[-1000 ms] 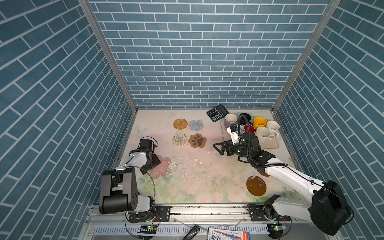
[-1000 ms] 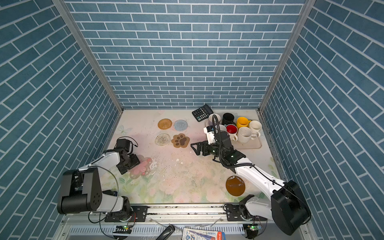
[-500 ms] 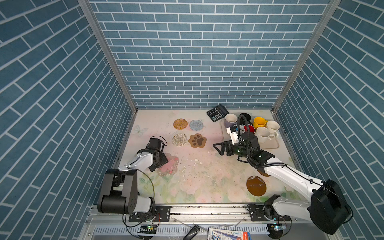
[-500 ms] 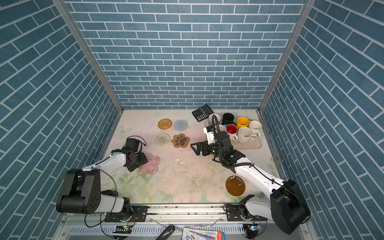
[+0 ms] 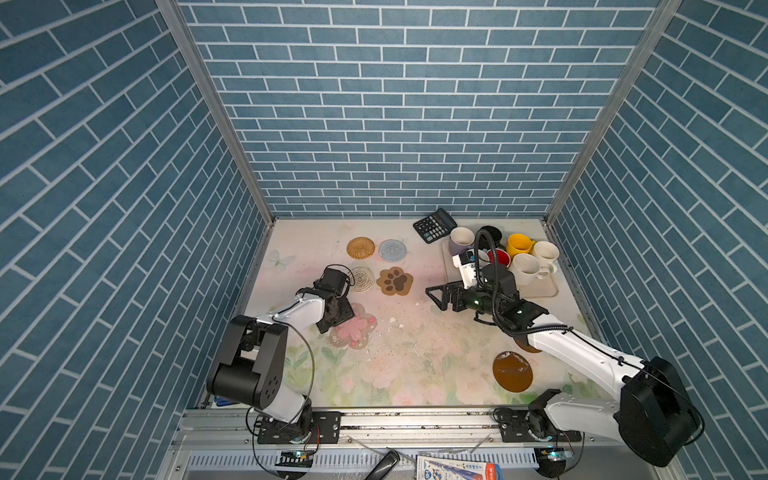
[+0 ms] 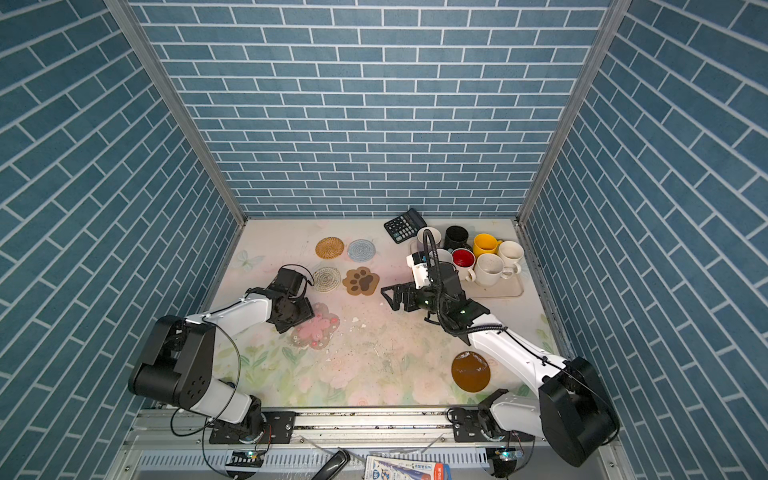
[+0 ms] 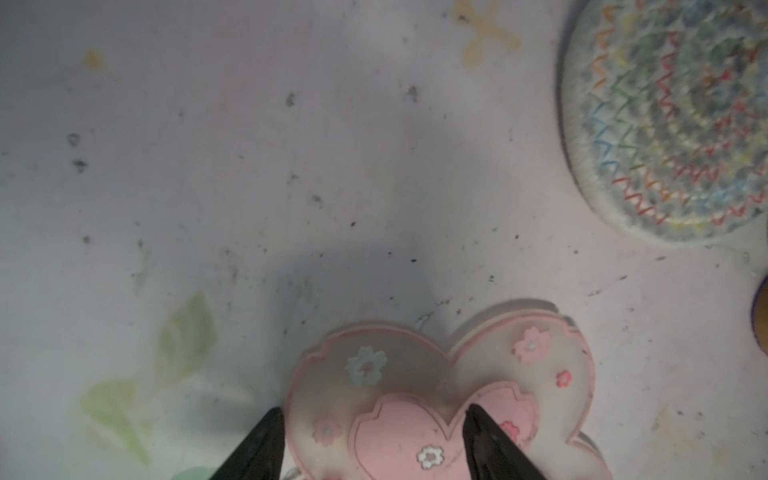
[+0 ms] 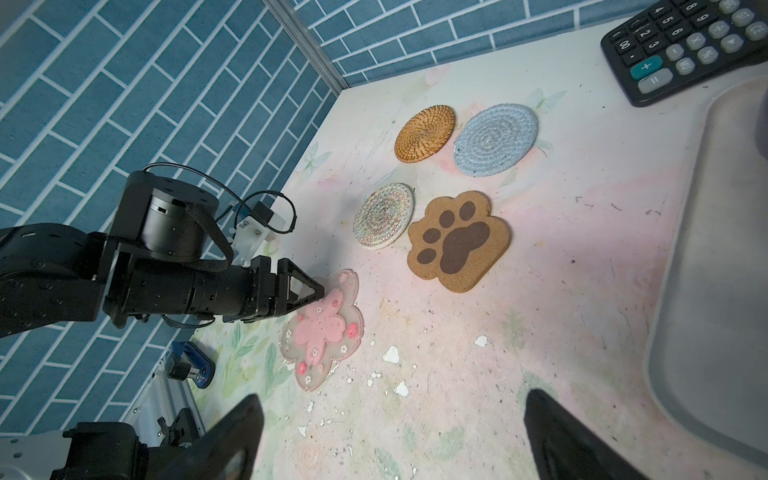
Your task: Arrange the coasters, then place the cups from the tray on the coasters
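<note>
Thin, light and likely floppy, the pink flowery coaster [image 5: 353, 330] lies flat on the table [image 5: 415, 365] at near left under the left jaws' parted, unclenched tips, best pinched at a petal edge or slid; right jaws gape empty.

White arm links [image 5: 582, 353], black joints [image 5: 652, 411], looping black cables [image 5: 536, 331]

pink flowery coaster [image 5: 355, 332] near paw coaster [image 5: 395, 281], mugs [image 5: 525, 266] upright on cream tray [image 5: 540, 289]

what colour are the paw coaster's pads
Dark brown, on the lighter brown paw coaster; clearest in the right wrist view.
</note>
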Controlling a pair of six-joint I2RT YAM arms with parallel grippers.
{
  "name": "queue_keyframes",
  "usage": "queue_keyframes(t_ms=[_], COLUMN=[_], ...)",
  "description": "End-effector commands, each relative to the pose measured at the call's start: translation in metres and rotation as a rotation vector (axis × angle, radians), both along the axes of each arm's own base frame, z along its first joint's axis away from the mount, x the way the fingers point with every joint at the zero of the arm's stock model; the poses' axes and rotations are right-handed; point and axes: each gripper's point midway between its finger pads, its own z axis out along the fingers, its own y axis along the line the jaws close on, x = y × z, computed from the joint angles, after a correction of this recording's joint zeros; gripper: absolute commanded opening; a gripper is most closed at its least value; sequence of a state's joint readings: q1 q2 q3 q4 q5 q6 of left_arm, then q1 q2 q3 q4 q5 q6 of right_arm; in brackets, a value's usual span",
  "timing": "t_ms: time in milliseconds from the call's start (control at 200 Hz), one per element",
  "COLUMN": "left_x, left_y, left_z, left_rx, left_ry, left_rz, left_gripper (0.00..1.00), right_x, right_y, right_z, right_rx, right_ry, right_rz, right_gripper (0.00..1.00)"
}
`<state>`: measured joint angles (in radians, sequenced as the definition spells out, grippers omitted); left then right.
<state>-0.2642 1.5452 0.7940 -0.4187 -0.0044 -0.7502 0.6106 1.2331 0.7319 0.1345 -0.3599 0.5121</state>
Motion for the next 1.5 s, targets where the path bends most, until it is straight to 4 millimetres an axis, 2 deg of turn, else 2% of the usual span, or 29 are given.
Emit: queue_keyframes(t_ms=[0,200,345,440,540,740,970,1080,1105,1300,1495], left_x=[-0.001,0.006,0.007,-0.001,-0.017,-0.049,-0.069,-0.07,-0.077,-0.083,-0.083], left_y=[-0.006,-0.008,0.002,0.012,0.013,-0.004,-0.017,-0.022,-0.019,-0.024,-0.028], left_z=[-0.006,0.0,0.025,0.044,0.049,0.033,0.014,0.01,0.003,-0.009,-0.021], left_rx=[-0.002,-0.006,0.06,0.107,0.105,0.079,0.057,0.052,0.058,0.035,0.018], left_ry=[0.037,0.022,0.005,-0.008,0.011,0.038,0.075,0.08,0.099,0.108,0.114], left_rz=[0.004,0.005,-0.024,-0.043,-0.059,-0.11,-0.156,-0.177,-0.181,-0.205,-0.203], left_gripper=[0.69,0.69,0.71,0.74,0.75,0.76,0.76,0.76,0.76,0.77,0.77], right_x=[-0.001,-0.001,-0.001,-0.002,-0.002,-0.003,-0.003,-0.003,-0.003,-0.001,-0.001], right_y=[-0.001,-0.001,-0.001,-0.001,-0.001,-0.001,0.0,0.001,0.0,0.001,0.001], right_z=[-0.006,-0.004,-0.004,-0.004,-0.003,-0.002,-0.004,-0.004,-0.006,-0.011,-0.015], right_rx=[-0.002,0.0,-0.001,0.0,0.002,0.006,-0.002,-0.016,-0.022,-0.043,-0.055], right_ry=[0.006,0.003,0.005,0.004,0.003,0.005,0.005,0.0,-0.001,0.006,0.012], right_rz=[-0.006,-0.006,-0.006,-0.004,-0.003,-0.002,0.0,0.007,0.006,0.004,0.003], right_gripper=[0.98,0.98,0.98,0.98,0.98,0.98,0.98,0.99,0.99,0.99,0.99])
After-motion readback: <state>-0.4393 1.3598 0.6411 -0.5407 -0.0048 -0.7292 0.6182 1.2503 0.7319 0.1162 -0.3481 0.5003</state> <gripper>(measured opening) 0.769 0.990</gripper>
